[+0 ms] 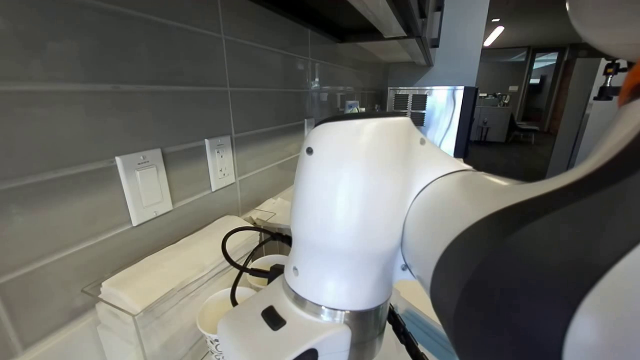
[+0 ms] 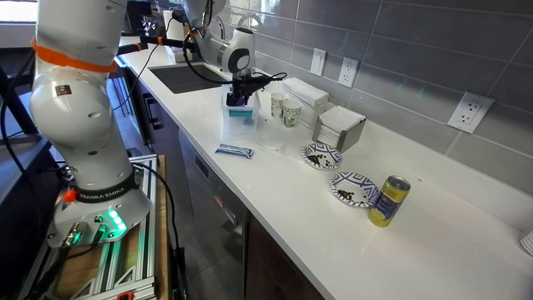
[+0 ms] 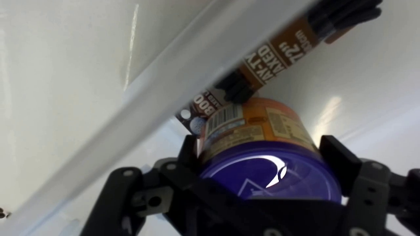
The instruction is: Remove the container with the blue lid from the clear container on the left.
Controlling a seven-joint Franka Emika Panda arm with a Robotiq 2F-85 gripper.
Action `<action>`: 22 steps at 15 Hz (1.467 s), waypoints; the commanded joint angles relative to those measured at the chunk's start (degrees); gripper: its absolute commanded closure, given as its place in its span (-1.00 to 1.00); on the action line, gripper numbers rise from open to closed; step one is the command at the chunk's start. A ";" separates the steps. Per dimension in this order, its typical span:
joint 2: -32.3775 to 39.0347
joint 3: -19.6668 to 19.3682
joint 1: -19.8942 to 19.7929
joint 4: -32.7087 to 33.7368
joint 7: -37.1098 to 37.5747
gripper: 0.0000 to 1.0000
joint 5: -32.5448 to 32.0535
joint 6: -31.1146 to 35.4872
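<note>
Extraction step, likely: your gripper (image 3: 261,147) looks clamped on the container with the blue lid (image 3: 267,152), fingers (image 3: 336,155) pressed to both its sides, at the mouth of the clear container (image 2: 238,126) (whether the base clears the rim can't be told). Next you probably want a straight rise, no sideways drift until past the walls, then a set-down. Your arm (image 2: 79,102) reaches over the counter (image 2: 374,254), wrist (image 2: 241,56) bent, gripper pointing down.

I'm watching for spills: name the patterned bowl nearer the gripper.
The bowl by the gray napkin holder; the other bowl lies farther from the gripper, beside the yellow can.
</note>
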 commanded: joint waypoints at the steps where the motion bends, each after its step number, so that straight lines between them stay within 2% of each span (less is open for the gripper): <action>1: 0.60 1.49 -1.60 -0.21 -1.05 -0.35 2.03 1.57; 7: -2.63 3.44 -4.65 -2.19 -1.53 -0.35 7.64 -1.44; 13: -7.27 5.53 -8.14 -4.23 -3.00 -0.35 17.21 -6.60; 22: -19.70 0.15 -6.40 -8.72 -2.20 -0.35 27.89 -17.01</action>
